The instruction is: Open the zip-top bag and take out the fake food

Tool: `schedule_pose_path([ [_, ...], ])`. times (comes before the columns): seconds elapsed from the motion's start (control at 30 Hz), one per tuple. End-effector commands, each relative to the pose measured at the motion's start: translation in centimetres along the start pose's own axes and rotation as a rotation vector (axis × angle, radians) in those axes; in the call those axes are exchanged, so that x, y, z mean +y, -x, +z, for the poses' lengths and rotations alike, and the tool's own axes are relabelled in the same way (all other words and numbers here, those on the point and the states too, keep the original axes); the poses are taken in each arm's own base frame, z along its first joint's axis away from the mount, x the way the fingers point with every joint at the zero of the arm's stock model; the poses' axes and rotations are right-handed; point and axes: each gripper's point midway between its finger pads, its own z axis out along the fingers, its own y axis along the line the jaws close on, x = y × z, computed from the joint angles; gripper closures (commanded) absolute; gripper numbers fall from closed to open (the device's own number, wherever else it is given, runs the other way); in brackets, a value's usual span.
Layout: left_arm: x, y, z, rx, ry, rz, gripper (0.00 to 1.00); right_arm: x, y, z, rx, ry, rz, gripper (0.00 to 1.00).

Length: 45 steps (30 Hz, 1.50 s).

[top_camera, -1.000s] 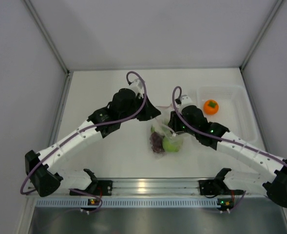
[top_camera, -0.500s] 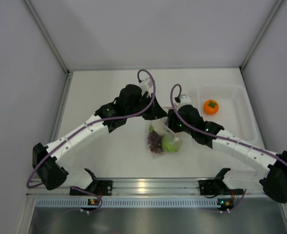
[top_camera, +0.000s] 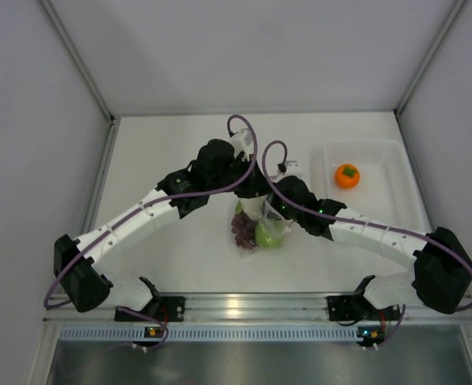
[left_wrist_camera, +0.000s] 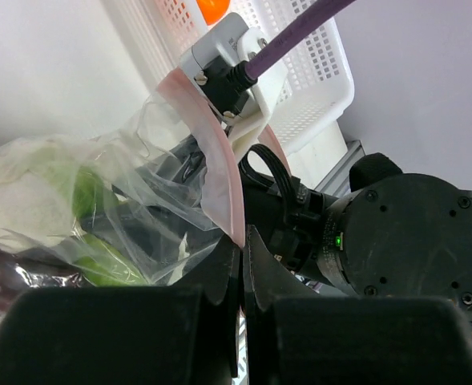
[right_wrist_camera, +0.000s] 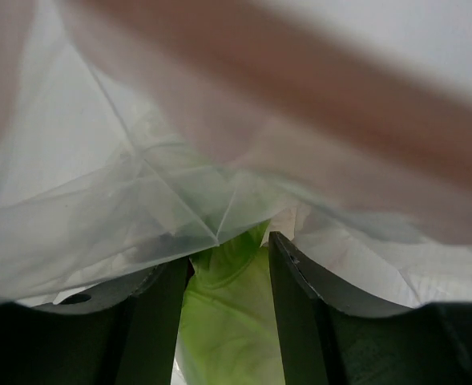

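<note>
The zip-top bag (top_camera: 256, 224) is a clear pouch on the table, its pink zip strip (left_wrist_camera: 219, 172) lifted. My left gripper (left_wrist_camera: 241, 245) is shut on that strip's edge and holds the mouth up. My right gripper (right_wrist_camera: 229, 245) is pushed into the mouth, plastic film draped over it. Its jaws stand apart, with a pale green leafy piece (right_wrist_camera: 227, 321) of the fake food between the fingers. From above, the dark grape bunch (top_camera: 240, 232) and a green piece (top_camera: 268, 235) show through the bag. An orange fruit (top_camera: 347, 175) lies in the tray.
A rigid clear tray (top_camera: 396, 200) stands at the right, seen as a white gridded wall (left_wrist_camera: 308, 72) from the left wrist. Both arms meet over the bag in mid-table. Grey walls close in the sides and back.
My right arm has moved left and down into the bag's mouth, its jaws widening. The bag has shifted slightly left. My left gripper keeps its hold on the strip.
</note>
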Motion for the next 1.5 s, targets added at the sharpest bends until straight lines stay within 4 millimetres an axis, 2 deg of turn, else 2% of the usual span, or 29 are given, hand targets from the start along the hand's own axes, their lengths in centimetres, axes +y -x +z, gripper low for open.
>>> schedule_pose_path([
  [0.0, -2.3, 1.9, -0.5, -0.062, -0.073, 0.032, 1.00, 1.6, 2.1, 0.5, -0.075, 0.017, 0.005, 0.54],
  [0.37, -2.4, 2.0, -0.9, -0.071, -0.074, 0.045, 1.00, 2.1, 3.2, 1.1, -0.128, 0.034, -0.032, 0.86],
  [0.4, -2.3, 2.0, -0.9, -0.073, -0.071, 0.047, 1.00, 2.2, 3.4, 1.1, -0.133, 0.037, -0.032, 0.90],
  [0.43, -2.1, 2.0, -0.9, -0.075, -0.065, 0.048, 1.00, 2.2, 3.3, 1.0, -0.135, 0.040, -0.037, 1.00],
  [0.6, -1.8, 2.4, -1.3, -0.101, -0.046, 0.052, 1.00, 2.2, 3.9, 0.0, -0.164, 0.057, -0.060, 1.00],
  [0.93, 0.3, 2.9, -1.6, -0.171, 0.052, 0.024, 1.00, 2.0, 6.5, -4.2, -0.243, 0.085, -0.137, 1.00],
  [1.23, 1.6, 3.4, -1.6, -0.212, 0.116, -0.011, 1.00, 2.9, 8.4, -7.6, -0.267, 0.137, -0.181, 1.00],
  [1.33, 2.6, 3.8, -2.0, -0.254, 0.162, -0.016, 1.00, 2.6, 8.8, -8.9, -0.272, 0.130, -0.198, 1.00],
  [1.47, 2.9, 4.1, -2.4, -0.277, 0.179, -0.016, 1.00, 1.5, 8.7, -9.9, -0.252, 0.089, -0.229, 1.00],
])
